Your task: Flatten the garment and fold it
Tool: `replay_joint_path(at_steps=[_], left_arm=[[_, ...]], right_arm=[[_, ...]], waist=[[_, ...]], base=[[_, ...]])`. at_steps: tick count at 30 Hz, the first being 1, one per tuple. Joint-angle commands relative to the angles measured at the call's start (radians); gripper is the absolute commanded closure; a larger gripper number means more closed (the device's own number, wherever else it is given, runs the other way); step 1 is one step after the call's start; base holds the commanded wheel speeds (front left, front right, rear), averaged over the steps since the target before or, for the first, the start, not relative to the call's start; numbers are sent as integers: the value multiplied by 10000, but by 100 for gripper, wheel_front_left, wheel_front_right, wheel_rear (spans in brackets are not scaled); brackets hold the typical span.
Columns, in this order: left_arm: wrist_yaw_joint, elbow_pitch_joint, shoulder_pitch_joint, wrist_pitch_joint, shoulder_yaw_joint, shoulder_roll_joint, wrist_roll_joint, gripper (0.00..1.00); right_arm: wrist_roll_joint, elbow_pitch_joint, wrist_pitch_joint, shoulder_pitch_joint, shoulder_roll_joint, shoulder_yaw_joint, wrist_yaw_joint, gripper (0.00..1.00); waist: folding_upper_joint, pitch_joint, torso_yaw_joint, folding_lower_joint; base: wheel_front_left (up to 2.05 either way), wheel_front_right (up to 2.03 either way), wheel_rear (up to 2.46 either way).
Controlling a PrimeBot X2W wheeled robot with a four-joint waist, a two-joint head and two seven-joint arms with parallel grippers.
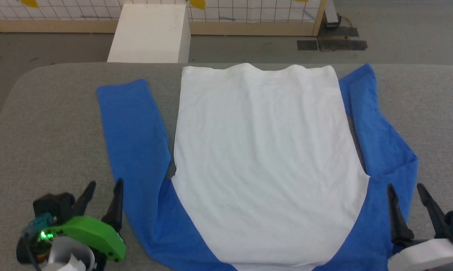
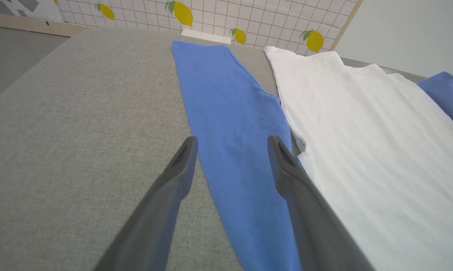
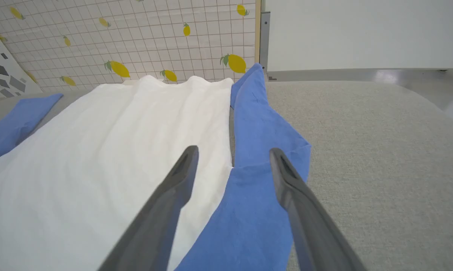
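Note:
The garment (image 1: 264,162) lies spread flat on the grey table (image 1: 53,124), white body in the middle, hem at the far edge. A blue sleeve (image 1: 132,139) runs down its left side and another blue sleeve (image 1: 380,139) down its right, that one creased at the elbow. My left gripper (image 1: 105,184) stands open at the near left, over the outer edge of the left sleeve (image 2: 230,124), nothing between its fingers. At the near right my right gripper (image 1: 406,187) is open over the right shoulder (image 3: 256,195), also holding nothing.
A white box (image 1: 151,34) stands on the floor beyond the table's far edge. A tiled panel with lemon prints (image 3: 136,41) and a wooden frame closes the back. Bare grey tabletop (image 2: 68,124) lies to the left and to the right of the garment.

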Motion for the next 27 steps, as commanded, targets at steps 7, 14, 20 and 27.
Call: replay_joint_path(at_steps=[7, 14, 20, 27], left_arm=[[-271, 1566, -2725, -360, 19, 1008, 1116, 0], [-796, 3034, -5265, 38, 68, 1791, 1241, 0], [-1132, 3925, -7199, 1621, 267, 2434, 710, 0], [-750, 4246, -8475, 4414, 708, 3176, -14, 0]], right_arm=[[-516, 9, -1670, -1300, -151, 721, -15, 0], [-545, -336, -1734, -2215, -93, 1132, -15, 0], [-592, -492, -1728, -3042, -49, 1391, -15, 0], [-537, -380, -1910, -3704, -21, 1756, -15, 0]], waist=[[0, 1280, -401, 1], [0, 2658, -932, 1], [0, 3976, -1483, 1], [0, 4972, -2022, 1]], base=[[0, 0, 0], [0, 0, 0], [0, 0, 0], [0, 0, 0]])
